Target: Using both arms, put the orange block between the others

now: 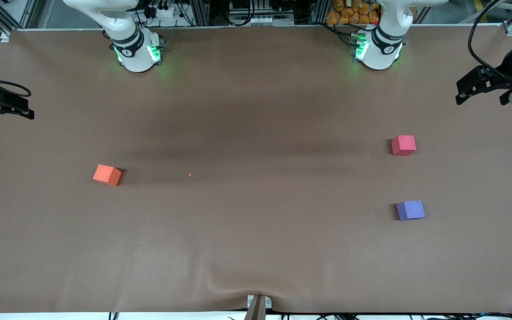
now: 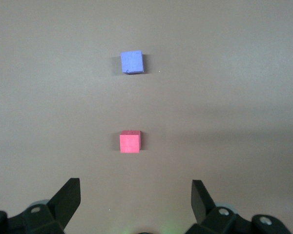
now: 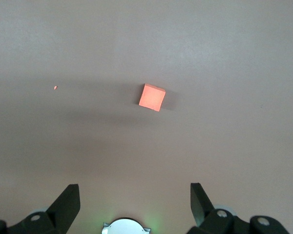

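Note:
The orange block [image 1: 107,174] [image 3: 152,97] lies alone on the brown table toward the right arm's end. Toward the left arm's end lie the others: a pinkish-red cube [image 1: 403,145] [image 2: 130,142] and a purple-blue cube [image 1: 410,210] [image 2: 132,62], which sits nearer the front camera, with a bare gap between them. My right gripper [image 1: 9,113] [image 3: 134,192] hangs open and empty over the table's edge at its own end. Open and empty too, my left gripper [image 1: 482,100] [image 2: 136,192] hangs over the edge at the left arm's end, short of the pinkish-red cube.
A tiny orange crumb [image 1: 190,174] [image 3: 55,87] lies on the brown cover beside the orange block, toward the middle. The two arm bases [image 1: 138,51] [image 1: 378,49] stand along the table edge farthest from the front camera. A metal clamp [image 1: 258,304] sits at the nearest edge.

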